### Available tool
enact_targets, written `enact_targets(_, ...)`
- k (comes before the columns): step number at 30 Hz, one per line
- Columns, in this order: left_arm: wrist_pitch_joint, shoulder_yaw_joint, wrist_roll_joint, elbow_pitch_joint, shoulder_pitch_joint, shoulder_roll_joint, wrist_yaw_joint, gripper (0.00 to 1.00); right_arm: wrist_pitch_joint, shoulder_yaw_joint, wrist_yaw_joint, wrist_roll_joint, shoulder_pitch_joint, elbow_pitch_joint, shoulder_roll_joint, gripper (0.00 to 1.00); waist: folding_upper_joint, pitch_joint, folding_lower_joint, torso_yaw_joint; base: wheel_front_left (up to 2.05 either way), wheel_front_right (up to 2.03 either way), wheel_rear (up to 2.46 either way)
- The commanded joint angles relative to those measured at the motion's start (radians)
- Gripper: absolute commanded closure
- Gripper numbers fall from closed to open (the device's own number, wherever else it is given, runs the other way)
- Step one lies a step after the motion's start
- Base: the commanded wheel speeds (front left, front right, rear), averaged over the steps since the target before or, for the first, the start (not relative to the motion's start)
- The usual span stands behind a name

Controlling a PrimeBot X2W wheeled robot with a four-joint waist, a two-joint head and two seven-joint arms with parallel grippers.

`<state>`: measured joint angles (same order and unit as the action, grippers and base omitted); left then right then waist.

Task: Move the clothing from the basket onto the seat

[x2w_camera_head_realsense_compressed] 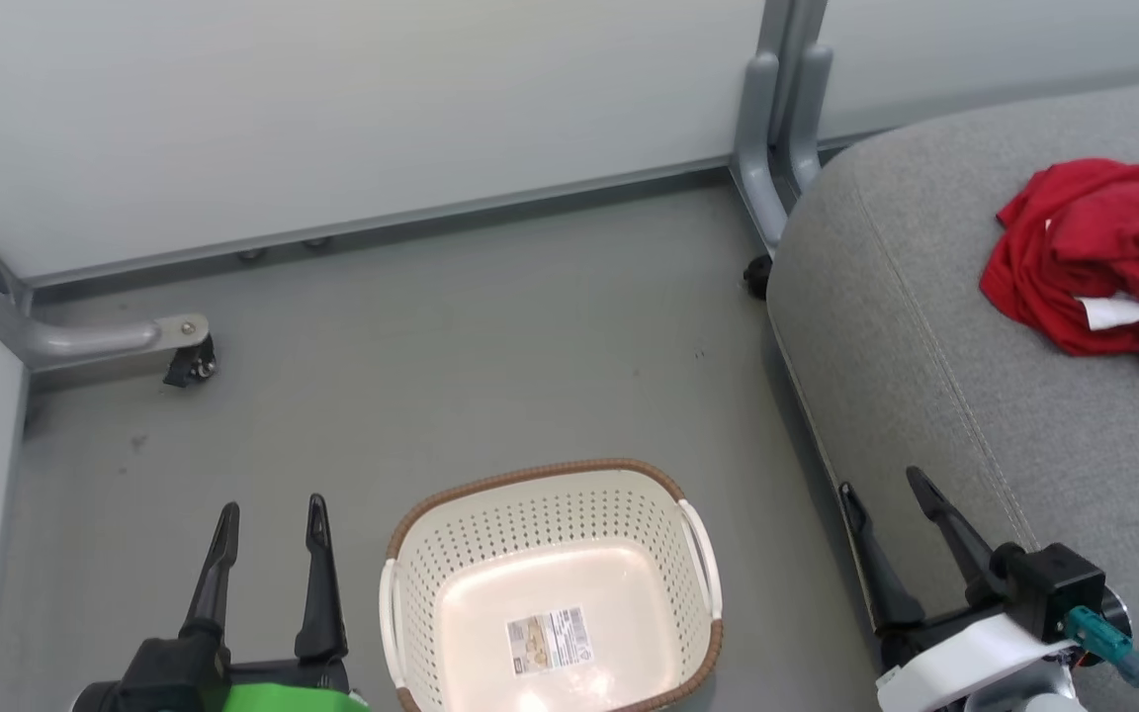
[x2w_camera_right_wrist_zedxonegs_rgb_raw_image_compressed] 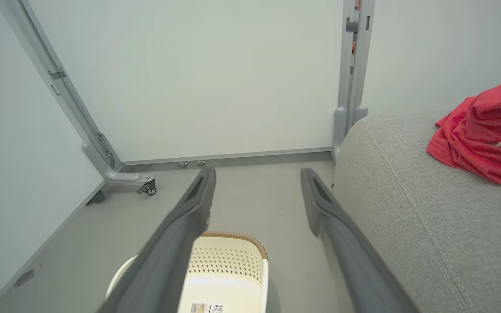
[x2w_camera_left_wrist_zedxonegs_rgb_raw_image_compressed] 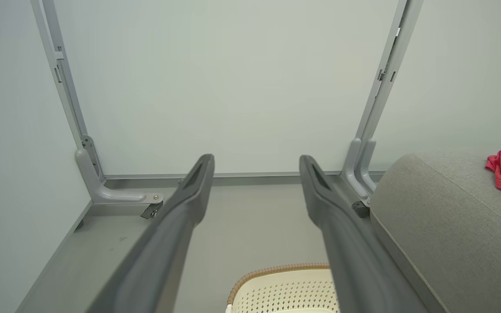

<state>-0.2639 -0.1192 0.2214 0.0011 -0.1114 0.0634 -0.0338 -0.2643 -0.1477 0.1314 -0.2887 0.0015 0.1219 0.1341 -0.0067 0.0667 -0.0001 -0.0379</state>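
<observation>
Head view: we've got the clothing (x2w_camera_head_realsense_compressed: 1094, 252), a crumpled bright red heap lying on the grey seat (x2w_camera_head_realsense_compressed: 925, 326) at 2 o'clock. Its white striped trim pokes toward 5, and the long axis runs roughly 11 to 5, cut off by the frame edge. The basket (x2w_camera_head_realsense_compressed: 540, 470) sits at 6, label showing. The left gripper (x2w_camera_head_realsense_compressed: 273, 506) and right gripper (x2w_camera_head_realsense_compressed: 880, 482) are both spread wide, holding nothing.

Left wrist view: we see the red heap at 3.

Right wrist view: it's at 3 again, on the cushion.

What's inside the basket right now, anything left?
The basket holds no fabric that I can see: just its bare floor with a label. Its near edge runs off the head view, so that strip is unseen. The red clothing lies on the seat.
</observation>
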Motion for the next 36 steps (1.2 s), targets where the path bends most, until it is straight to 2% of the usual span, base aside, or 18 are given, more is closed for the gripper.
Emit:
enact_targets(1,0.0,0.016,-0.016,-0.002,-0.033,-0.003,0.014,0.0,0.0,-0.002,-0.001,0.011,0.029,-0.008,-0.008,0.0,0.0067,-0.096,0.0001,0.077,0.0,0.0,0.0)
enact_targets(5,0.0,0.043,-0.037,-0.007,-0.067,-0.011,0.039,0.0,0.0,-0.002,-0.001,0.024,0.067,-0.024,-0.022,0.0,0.0067,-0.118,0.0001,0.084,0.0,0.0,0.0)
enact_targets(12,0.0,0.037,-0.075,0.007,-0.099,-0.013,0.067,0.0,0.0,0.004,-0.001,0.029,0.112,-0.031,-0.035,0.0,0.0067,-0.135,0.0001,0.086,0.0,0.0,0.0)
enact_targets(24,0.0,0.025,-0.083,0.024,-0.103,-0.013,0.065,0.0,0.0,0.029,-0.001,0.045,0.11,-0.027,-0.038,0.0,0.0067,-0.135,0.0001,0.074,0.0,0.0,0.0)
enact_targets(25,0.0,0.023,-0.077,0.024,-0.093,-0.012,0.068,1.0,0.0,0.027,0.0,0.04,0.107,-0.027,-0.041,1.0,0.0,-0.135,0.0001,0.074,0.0,0.0,0.0)
enact_targets(29,0.001,0.02,-0.07,0.058,-0.094,-0.013,0.068,1.0,0.001,0.024,0.0,0.033,0.116,0.004,-0.047,1.0,0.0,-0.135,0.0001,0.074,0.0,0.0,0.0)
enact_targets(36,0.031,0.032,0.1,0.069,-0.062,-0.003,0.075,1.0,0.035,0.041,0.0,-0.123,0.092,0.014,-0.044,1.0,0.0004,-0.13,0.0001,0.071,0.0,0.0,0.0)
